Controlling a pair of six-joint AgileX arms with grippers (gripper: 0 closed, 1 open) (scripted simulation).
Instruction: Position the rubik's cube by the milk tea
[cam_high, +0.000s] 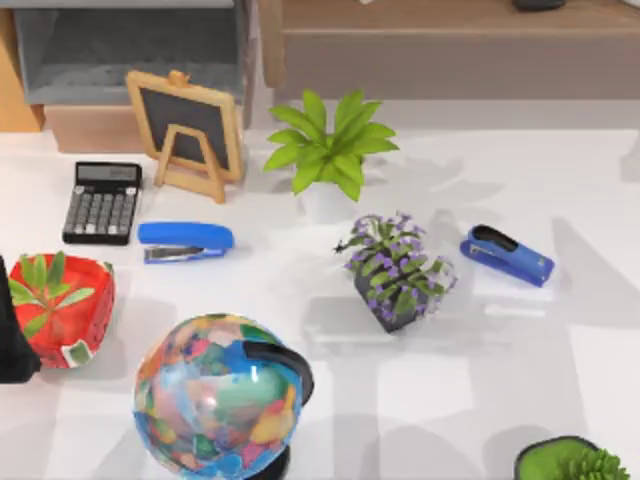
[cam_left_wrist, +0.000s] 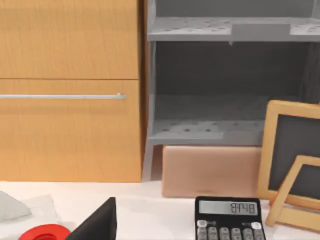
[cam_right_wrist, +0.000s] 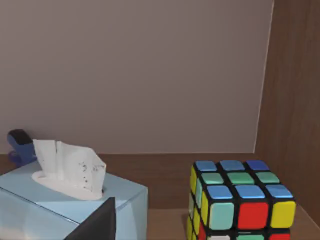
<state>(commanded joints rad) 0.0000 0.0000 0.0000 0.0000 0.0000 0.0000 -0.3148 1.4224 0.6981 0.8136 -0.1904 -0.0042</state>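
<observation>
1. From the top I see the table (cam_high: 500, 380) cluttered with a globe (cam_high: 220, 395), two blue staplers (cam_high: 186, 242), a calculator (cam_high: 102, 202), a small chalkboard (cam_high: 185, 125) and potted plants (cam_high: 325, 145).
2. My left wrist camera faces a wooden cabinet (cam_left_wrist: 70, 90) and grey shelf (cam_left_wrist: 225, 130), with the calculator below. Can't tell how the left jaws stand.
3. My right wrist camera catches the rubik's cube (cam_right_wrist: 240, 200) on a brown shelf, near a tissue box (cam_right_wrist: 65, 205). Can't tell the right jaws' state either.

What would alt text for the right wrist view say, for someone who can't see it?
A Rubik's cube sits on a brown wooden surface beside a wooden side wall. Apart from it stands a light blue tissue box with a white tissue sticking up, and a blue stapler shows behind the box. A plain grey-brown wall forms the background.
</observation>
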